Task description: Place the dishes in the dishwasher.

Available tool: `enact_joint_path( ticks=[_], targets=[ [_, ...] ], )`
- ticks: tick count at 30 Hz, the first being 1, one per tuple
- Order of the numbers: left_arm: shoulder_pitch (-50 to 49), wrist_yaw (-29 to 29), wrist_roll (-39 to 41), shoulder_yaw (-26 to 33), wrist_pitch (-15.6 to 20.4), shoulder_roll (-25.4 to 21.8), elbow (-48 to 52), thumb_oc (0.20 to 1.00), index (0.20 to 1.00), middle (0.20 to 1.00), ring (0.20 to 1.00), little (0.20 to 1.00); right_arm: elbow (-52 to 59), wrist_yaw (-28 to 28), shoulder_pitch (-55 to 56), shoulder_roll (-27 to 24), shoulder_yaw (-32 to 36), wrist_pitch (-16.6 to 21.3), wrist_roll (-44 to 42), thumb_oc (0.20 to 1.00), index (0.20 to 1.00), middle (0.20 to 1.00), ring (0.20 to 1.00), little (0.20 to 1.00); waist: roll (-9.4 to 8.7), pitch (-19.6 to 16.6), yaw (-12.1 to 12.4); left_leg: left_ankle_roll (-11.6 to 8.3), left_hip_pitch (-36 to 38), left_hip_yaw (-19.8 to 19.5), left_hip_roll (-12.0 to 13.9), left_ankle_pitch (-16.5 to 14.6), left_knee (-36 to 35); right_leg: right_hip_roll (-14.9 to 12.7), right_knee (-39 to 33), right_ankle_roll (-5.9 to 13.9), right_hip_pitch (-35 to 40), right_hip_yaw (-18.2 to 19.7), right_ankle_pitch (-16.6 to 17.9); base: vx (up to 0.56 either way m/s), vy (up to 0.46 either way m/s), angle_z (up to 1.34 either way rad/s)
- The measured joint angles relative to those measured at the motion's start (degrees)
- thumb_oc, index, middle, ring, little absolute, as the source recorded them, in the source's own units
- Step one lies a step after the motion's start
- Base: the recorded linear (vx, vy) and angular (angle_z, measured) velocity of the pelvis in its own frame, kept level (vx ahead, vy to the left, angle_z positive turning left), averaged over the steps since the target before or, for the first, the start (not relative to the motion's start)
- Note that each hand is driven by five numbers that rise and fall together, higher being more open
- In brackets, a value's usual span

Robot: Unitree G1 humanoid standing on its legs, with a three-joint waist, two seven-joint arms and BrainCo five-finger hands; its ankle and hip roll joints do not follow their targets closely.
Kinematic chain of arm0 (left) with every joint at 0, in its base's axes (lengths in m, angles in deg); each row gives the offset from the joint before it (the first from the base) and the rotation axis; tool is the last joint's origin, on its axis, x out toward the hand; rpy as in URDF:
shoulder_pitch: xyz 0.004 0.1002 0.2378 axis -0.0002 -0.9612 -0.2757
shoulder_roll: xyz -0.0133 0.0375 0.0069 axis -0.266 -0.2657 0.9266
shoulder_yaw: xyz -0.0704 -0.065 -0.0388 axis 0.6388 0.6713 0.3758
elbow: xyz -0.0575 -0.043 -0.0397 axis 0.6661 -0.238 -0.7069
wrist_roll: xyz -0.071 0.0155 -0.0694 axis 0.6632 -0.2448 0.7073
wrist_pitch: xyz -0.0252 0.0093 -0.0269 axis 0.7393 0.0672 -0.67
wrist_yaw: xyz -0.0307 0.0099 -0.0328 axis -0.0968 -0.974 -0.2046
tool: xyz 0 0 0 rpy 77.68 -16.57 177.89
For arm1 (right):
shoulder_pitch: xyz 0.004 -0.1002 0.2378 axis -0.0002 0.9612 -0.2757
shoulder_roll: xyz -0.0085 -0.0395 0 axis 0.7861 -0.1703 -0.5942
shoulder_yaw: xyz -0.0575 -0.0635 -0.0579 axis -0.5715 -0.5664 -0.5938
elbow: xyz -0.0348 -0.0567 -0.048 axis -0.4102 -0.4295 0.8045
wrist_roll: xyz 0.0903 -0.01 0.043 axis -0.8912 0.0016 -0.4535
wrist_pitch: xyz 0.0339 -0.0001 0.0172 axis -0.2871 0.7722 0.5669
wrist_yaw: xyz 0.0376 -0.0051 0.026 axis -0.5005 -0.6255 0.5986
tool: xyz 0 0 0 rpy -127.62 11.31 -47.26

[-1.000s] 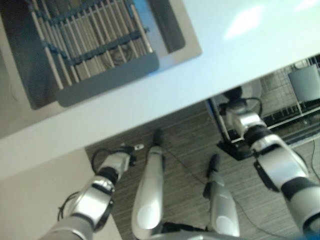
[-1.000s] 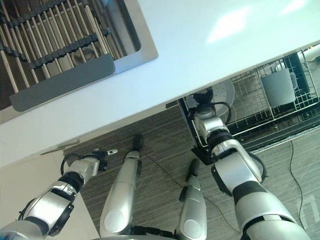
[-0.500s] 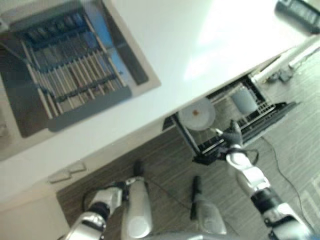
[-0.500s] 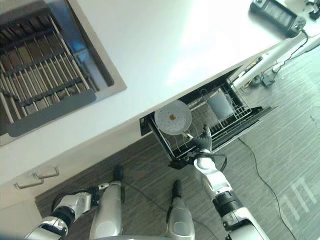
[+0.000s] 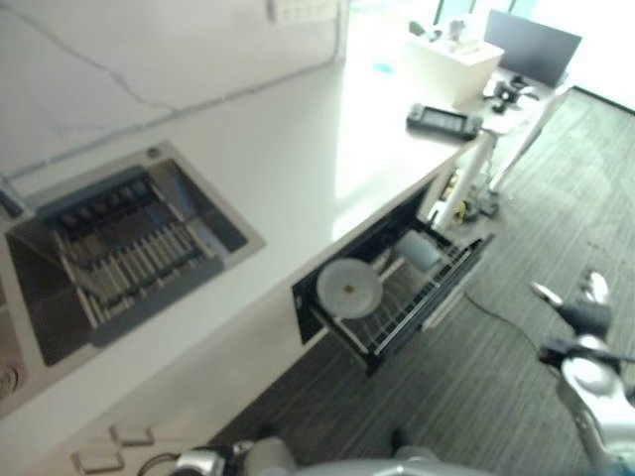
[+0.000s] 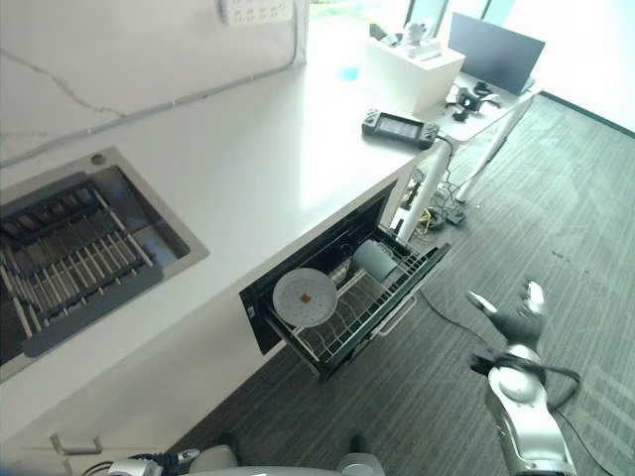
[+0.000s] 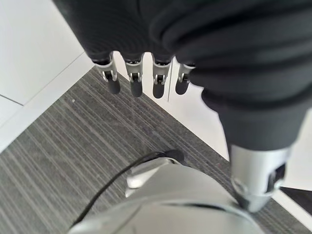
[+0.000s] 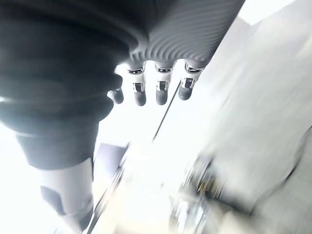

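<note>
Plate point(image 6: 305, 295) and cup point(image 6: 375, 260) are seen racked in the open dishwasher point(image 6: 347, 297) at frame centre; right robot hand point(image 6: 516, 319) and left robot hand point(image 7: 141, 80) are open and empty, so the rack should be slid in squarely.

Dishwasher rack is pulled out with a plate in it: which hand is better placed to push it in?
Right, probably. The right hand hangs open over the grey floor on the side the pulled-out wire dishwasher rack faces, with the round white plate standing in it. The left hand hangs low by the white cabinet front.
</note>
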Motion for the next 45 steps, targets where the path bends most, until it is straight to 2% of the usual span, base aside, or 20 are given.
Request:
enact_joint_path(
  ticks=[1, 3, 5, 9, 11, 14, 18, 20, 23, 25, 26, 27, 28, 29, 31, 32, 35, 36, 40, 45],
  targets=[
    [-0.3, 0.8, -0.8, 0.0, 0.4, 0.2, -0.8, 1.000, 1.000, 1.000, 1.000, 1.000, -6.9, 1.7, 0.8, 1.7, 2.7, 1.8, -0.6, 1.000, 1.000, 1.000, 1.000, 1.000, 0.92, -0.1, -0.3, -0.12, 0.7, 0.4, 0.1, -0.3, 0.0, 0.0, 0.0, 0.11, 0.4, 0.3, -0.2, 0.12, -0.059, -0.16],
    [-0.5, 1.6, -1.6, -0.9, 0.6, 0.6, -1.2, 1.000, 1.000, 1.000, 1.000, 1.000, -13.1, 2.6, 1.6, 3.4, 2.4, 5.9, -2.6, 1.000, 1.000, 1.000, 1.000, 1.000, 2.79, 0.0, -1.2, -0.20, 0.8, 0.5, 0.2, -0.5, 0.3, 0.1, 0.1, 0.25, 0.4, 0.5, -0.4, 0.12, -0.088, -0.05],
    [-0.3, 1.8, -1.5, -0.9, 1.0, 1.2, -1.7, 1.000, 1.000, 1.000, 1.000, 1.000, -20.6, 1.9, 0.3, 5.5, -0.3, 8.5, -7.7, 1.000, 1.000, 1.000, 1.000, 1.000, 3.73, 0.1, -0.5, -0.89, 0.7, -0.3, 0.5, -0.5, 1.5, 0.5, 0.4, 0.17, 1.5, -0.4, -0.9, 0.10, -0.076, 0.17],
    [2.0, 3.1, -1.4, -3.7, 1.5, 1.6, -5.9, 1.000, 1.000, 1.000, 1.000, 1.000, -31.4, -3.1, -9.5, 7.9, -5.7, 13.9, -21.1, 1.000, 1.000, 1.000, 1.000, 1.000, 4.79, 1.3, 2.8, -1.07, 0.6, -1.0, 1.3, -2.1, 3.7, 0.8, 1.8, 0.05, 2.5, -1.4, -2.0, 0.12, -0.028, 0.13],
    [3.1, 3.7, -1.3, -5.3, 1.5, 1.9, -6.9, 1.000, 1.000, 1.000, 1.000, 1.000, -35.7, -5.1, -14.2, 9.1, -8.4, 15.0, -26.9, 1.000, 1.000, 1.000, 1.000, 1.000, 4.99, 1.7, 4.8, -1.13, 0.2, -1.7, 1.1, -2.6, 5.2, 0.5, 1.8, 0.10, 3.6, -2.6, -2.4, 0.08, -0.006, 0.23],
    [3.6, 4.1, -1.0, -5.3, 1.5, 2.2, -6.7, 1.000, 1.000, 1.000, 1.000, 1.000, -36.6, -8.2, -19.4, 11.2, -11.3, 15.1, -31.8, 1.000, 1.000, 1.000, 1.000, 1.000, 5.09, 2.7, 7.1, -0.87, -1.9, -2.9, 1.0, -3.8, 8.0, 0.5, 2.3, 0.33, 3.5, -3.7, -2.9, 0.06, 0.007, 0.25],
    [7.8, 3.9, -1.2, -10.9, 1.3, 1.2, -4.3, 1.000, 1.000, 1.000, 1.000, 1.000, -38.1, -8.2, -28.9, 13.1, -14.8, 16.5, -37.6, 1.000, 1.000, 1.000, 1.000, 1.000, 5.98, 7.8, 9.3, -0.16, -7.2, -3.9, 1.1, -5.3, 13.6, 0.4, 6.0, 0.70, 0.4, -4.7, -4.8, -0.12, 0.024, 0.23],
    [14.2, 2.7, 1.0, -12.2, -0.4, 0.5, -3.1, 1.000, 1.000, 1.000, 1.000, 1.000, -38.8, -7.6, -34.9, 10.8, -15.6, 17.0, -38.9, 1.000, 1.000, 1.000, 1.000, 1.000, 6.70, 12.0, 8.9, 0.37, -12.2, -4.1, 1.5, -5.0, 17.2, 0.5, 10.1, 1.00, -4.9, -4.2, -5.5, -0.26, 0.035, 0.01],
    [24.5, 2.3, 1.0, -14.3, -0.8, -0.9, -2.2, 1.000, 1.000, 1.000, 1.000, 1.000, -40.6, -6.6, -45.4, 5.5, -18.4, 14.4, -41.3, 1.000, 1.000, 1.000, 1.000, 1.000, 7.25, 18.0, 8.8, 1.97, -16.9, -4.7, 0.7, -3.7, 17.6, -0.4, 16.7, 1.39, -11.7, -3.8, -6.8, -0.21, 0.070, 0.14],
    [27.7, 2.2, 2.9, -14.1, 0.6, -0.6, -0.4, 1.000, 1.000, 1.000, 1.000, 1.000, -44.0, -8.1, -51.8, 3.9, -17.5, 14.4, -43.7, 1.000, 1.000, 1.000, 1.000, 1.000, 8.41, 20.0, 9.3, 1.99, -20.6, -5.6, -0.2, -3.5, 17.5, -1.0, 20.7, 1.51, -15.9, -4.0, -7.7, -0.13, 0.079, 0.33],
    [27.4, 2.8, 3.3, -13.9, 4.3, -1.4, 1.8, 1.000, 1.000, 1.000, 1.000, 1.000, -44.9, -9.1, -54.3, 1.9, -17.0, 15.3, -44.6, 1.000, 1.000, 1.000, 1.000, 1.000, 8.25, 20.8, 10.7, 2.06, -22.8, -6.1, -1.3, -2.4, 17.7, -1.9, 26.4, 0.56, -20.0, -4.0, -11.1, -0.04, 0.092, 0.55],
    [25.4, 3.1, 3.3, -14.1, 5.2, -2.6, 4.7, 1.000, 1.000, 1.000, 1.000, 1.000, -44.5, -10.6, -55.0, 0.1, -16.8, 15.3, -44.9, 1.000, 1.000, 1.000, 1.000, 1.000, 8.58, 22.2, 10.9, 1.50, -22.9, -7.3, -2.1, -1.9, 18.0, -2.7, 27.5, 1.31, -19.8, -4.6, -11.7, -0.02, 0.076, 0.48],
    [21.2, 3.9, 3.4, -14.2, 5.5, -4.5, 9.4, 1.000, 1.000, 1.000, 1.000, 1.000, -43.4, -12.5, -55.5, -0.6, -16.0, 14.7, -45.8, 1.000, 1.000, 1.000, 1.000, 1.000, 9.24, 22.7, 12.0, 1.58, -23.0, -7.3, -2.4, -1.9, 17.8, -2.7, 27.4, 1.18, -19.8, -4.9, -11.8, 0.00, 0.057, 0.46],
    [13.5, 6.0, 3.5, -14.1, 4.7, -9.3, 20.1, 1.000, 1.000, 1.000, 1.000, 1.000, -41.3, -13.6, -55.5, -2.5, -13.5, 15.5, -47.0, 1.000, 1.000, 1.000, 1.000, 1.000, 10.66, 23.2, 13.8, 2.07, -23.0, -7.2, -3.7, -1.8, 16.9, -4.1, 26.8, 1.32, -19.4, -5.4, -11.8, 0.01, 0.033, 0.30],
    [10.2, 7.3, 3.5, -14.0, 4.0, -13.2, 25.4, 1.000, 1.000, 1.000, 1.000, 1.000, -40.9, -13.9, -55.7, -5.6, -12.1, 15.7, -47.9, 1.000, 1.000, 1.000, 1.000, 1.000, 12.34, 24.0, 15.6, 2.81, -22.4, -7.4, -4.9, -1.2, 16.9, -5.0, 25.3, 1.63, -17.4, -6.2, -11.8, 0.03, 0.021, 0.38],
    [9.0, 9.7, 3.5, -13.6, 2.9, -17.6, 27.5, 1.000, 1.000, 1.000, 1.000, 1.000, -40.9, -14.7, -56.5, -6.9, -11.9, 15.8, -48.2, 1.000, 1.000, 1.000, 1.000, 1.000, 12.71, 23.9, 16.5, 3.07, -22.1, -7.7, -6.1, -1.3, 16.3, -5.4, 22.4, 1.57, -15.2, -7.7, -11.3, 0.04, 0.015, 0.35],
    [10.1, 10.5, 3.2, -11.8, 2.1, -15.8, 22.3, 1.000, 1.000, 1.000, 1.000, 1.000, -40.8, -17.7, -56.3, -5.5, -10.7, 16.1, -51.9, 1.000, 1.000, 1.000, 1.000, 1.000, 12.40, 23.9, 15.8, 3.97, -22.1, -7.2, -6.0, -1.8, 17.2, -5.1, 18.6, 1.30, -12.9, -8.6, -9.9, 0.02, -0.005, 0.07],
    [10.1, 10.6, 3.2, -11.8, 2.2, -15.0, 21.9, 1.000, 1.000, 1.000, 1.000, 1.000, -40.4, -18.6, -56.3, -5.2, -10.7, 16.0, -52.7, 1.000, 1.000, 1.000, 1.000, 1.000, 12.29, 23.9, 15.6, 4.02, -22.1, -7.1, -6.0, -1.9, 17.2, -5.0, 17.8, 1.92, -12.6, -8.6, -9.4, 0.01, -0.010, -0.10],
    [10.4, 11.3, 3.0, -11.8, 3.0, -12.6, 19.0, 1.000, 1.000, 1.000, 1.000, 1.000, -33.8, -26.6, -54.7, -1.2, -10.6, 15.8, -57.2, 1.000, 1.000, 1.000, 1.000, 1.000, 12.00, 23.9, 14.3, 3.83, -21.5, -7.0, -4.2, -1.8, 16.2, -3.2, 16.8, 2.58, -12.3, -8.4, -8.4, 0.02, 0.023, -0.13],
    [10.3, 11.6, 3.0, -11.4, 3.2, -12.5, 17.8, 1.000, 1.000, 1.000, 1.000, 1.000, -34.5, -29.6, -54.8, -3.6, -10.4, 15.0, -59.1, 1.000, 1.000, 1.000, 1.000, 1.000, 12.00, 23.9, 14.4, 3.62, -21.9, -7.1, -4.6, -1.7, 16.1, -3.6, 16.9, 2.37, -12.4, -8.3, -8.2, 0.02, 0.023, 0.05]
  ],
)
